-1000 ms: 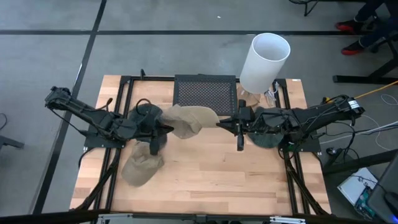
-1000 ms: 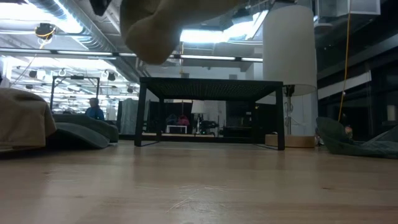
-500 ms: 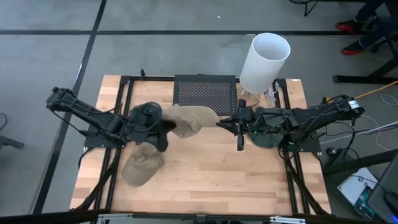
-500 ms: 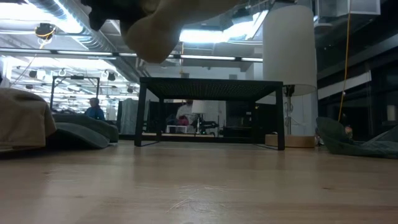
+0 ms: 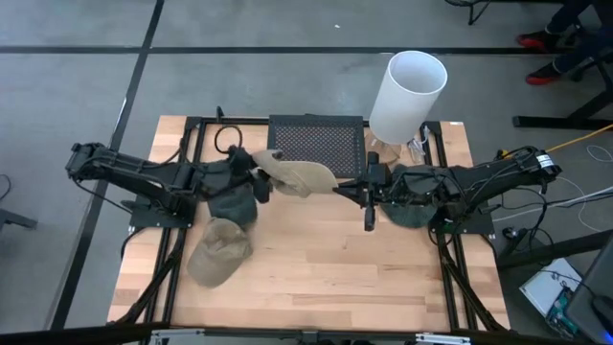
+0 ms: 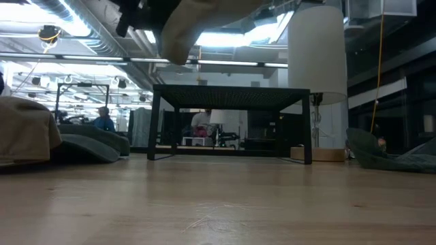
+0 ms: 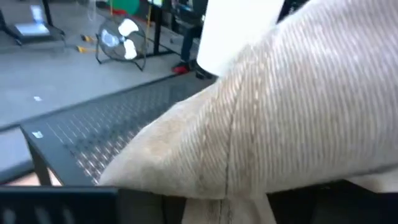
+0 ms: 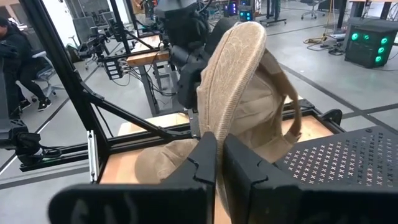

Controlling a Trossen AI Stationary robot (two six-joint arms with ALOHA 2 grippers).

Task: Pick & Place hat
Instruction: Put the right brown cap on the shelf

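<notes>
**Tan hat hangs between the two arms, pinched by the right claw**

A tan corduroy hat hangs in the air above the middle of the wooden table, just toward six o'clock from the black perforated rack that stands at the table's twelve o'clock edge. In the low view the hat sits high up, well clear of the tabletop.

The right gripper reaches in from three o'clock. Its two dark fingers are clenched on the edge of the hat, and the right wrist view shows the fabric rising straight out of the narrow slot between them.

The left gripper comes in from nine o'clock and sits at the hat's nine o'clock end. Its own wrist view is filled by ribbed tan cloth, and its fingers cannot be made out there; whether the claw has let go of the hat or is touching it cannot be told.

A second tan hat lies on the table toward seven o'clock, below the left arm. A dark hat lies under the left gripper, and another dark hat lies under the right arm toward three o'clock.

A white cylinder stands at one o'clock, just beside the rack. A person shows in the room beyond the table.
</notes>
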